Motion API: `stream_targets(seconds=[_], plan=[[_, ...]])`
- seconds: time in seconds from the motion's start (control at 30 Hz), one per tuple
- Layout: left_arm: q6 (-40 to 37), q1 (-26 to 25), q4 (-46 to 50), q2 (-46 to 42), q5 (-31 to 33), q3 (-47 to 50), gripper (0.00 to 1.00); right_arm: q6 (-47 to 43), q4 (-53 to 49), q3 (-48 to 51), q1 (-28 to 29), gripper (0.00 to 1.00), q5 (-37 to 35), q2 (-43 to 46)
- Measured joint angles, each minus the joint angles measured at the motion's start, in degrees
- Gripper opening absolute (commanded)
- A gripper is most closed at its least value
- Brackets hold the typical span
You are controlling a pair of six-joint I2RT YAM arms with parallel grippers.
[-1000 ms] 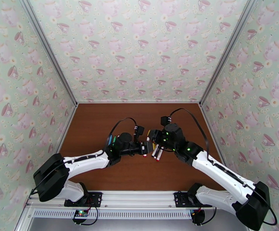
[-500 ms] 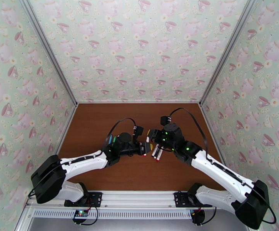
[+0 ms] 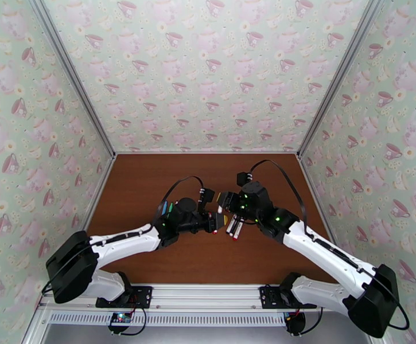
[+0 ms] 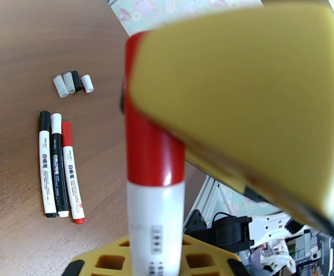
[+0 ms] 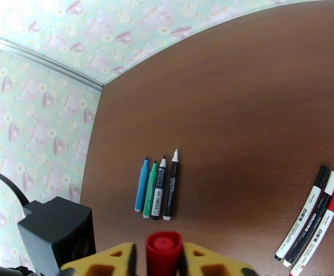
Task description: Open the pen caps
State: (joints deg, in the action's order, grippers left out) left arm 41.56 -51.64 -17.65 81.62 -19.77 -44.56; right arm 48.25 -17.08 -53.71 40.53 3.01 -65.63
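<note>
— Red cap (image 4: pixel 154 134) is still on, up above the table (image 4: pixel 19 42); our left gripper (image 3: pixel 212 221) just clenched its white barrel (image 4: pixel 155 226).
— Our right gripper (image 5: pixel 160 256) straddles the cap, but we can't tell if it grips. We're braced to pull.

Pink teacups pattern the mint-green wallpaper (image 3: pixel 208 70) around a brown wood-grain desk (image 3: pixel 150 184); a red pen cap (image 4: pixel 150 148) tops a white barrel (image 4: pixel 155 226).

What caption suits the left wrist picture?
Left gripper clamps a red-capped pen; three capped markers, four loose caps on table.
</note>
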Motion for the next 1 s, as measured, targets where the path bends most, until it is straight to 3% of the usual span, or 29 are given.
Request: stream_targets(seconds=[0.17, 0.43, 0.67, 1.0], plan=[[-1.25, 0.0, -0.17, -1.05, -1.09, 0.85, 0.06, -0.9, -1.01, -0.92, -0.04, 0.38, 2.29, -0.42], [-2.6, -0.11, -0.15, -1.77, -1.55, 1.07, 0.05, -1.6, -2.12, -1.11, -0.96, 0.17, 4.37, -0.55], [-3.26, -0.09, -0.17, -1.77, -2.27, 1.07, 0.04, -1.66, -2.16, -1.11, -2.8, 0.09, 7.82, -0.52], [-1.51, 0.57, -6.95, -1.77, -9.84, 0.76, 0.04, -4.63, -0.98, -1.11, -10.4, 0.06, 23.67, 3.23]])
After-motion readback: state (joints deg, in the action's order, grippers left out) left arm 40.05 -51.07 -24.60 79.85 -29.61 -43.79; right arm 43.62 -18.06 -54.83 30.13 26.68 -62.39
